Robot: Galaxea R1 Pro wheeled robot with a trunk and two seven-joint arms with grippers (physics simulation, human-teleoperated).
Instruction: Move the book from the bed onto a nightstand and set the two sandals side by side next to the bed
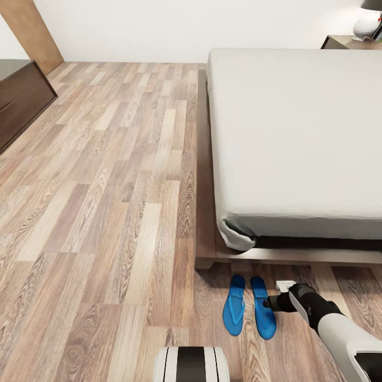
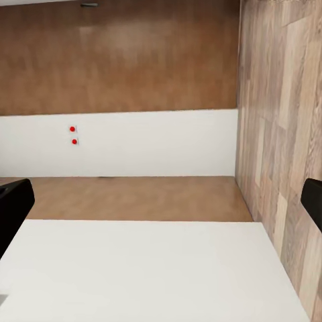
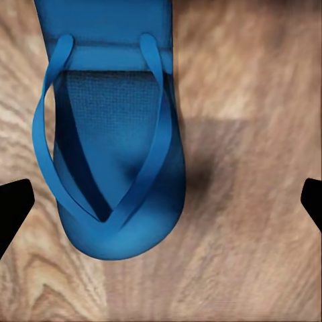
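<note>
Two blue sandals lie side by side on the wood floor at the foot of the bed [image 1: 297, 132], the left sandal [image 1: 234, 306] and the right sandal [image 1: 263, 310]. My right gripper [image 1: 267, 304] hangs low at the right sandal's outer edge. In the right wrist view that sandal [image 3: 111, 134] lies flat with its straps up, and the right gripper [image 3: 161, 208] is open with its black fingertips [image 3: 13, 208] wide apart above the toe end. My left gripper [image 2: 161, 204] is open and holds nothing. A nightstand [image 1: 345, 41] stands beyond the bed. The book is out of view.
A long dark-brown dresser [image 1: 21, 95] stands along the left wall. A white lamp base [image 1: 367, 24] sits on the nightstand. Wide wood-plank floor [image 1: 106, 201] lies left of the bed. My own base [image 1: 191, 363] shows at the lower edge.
</note>
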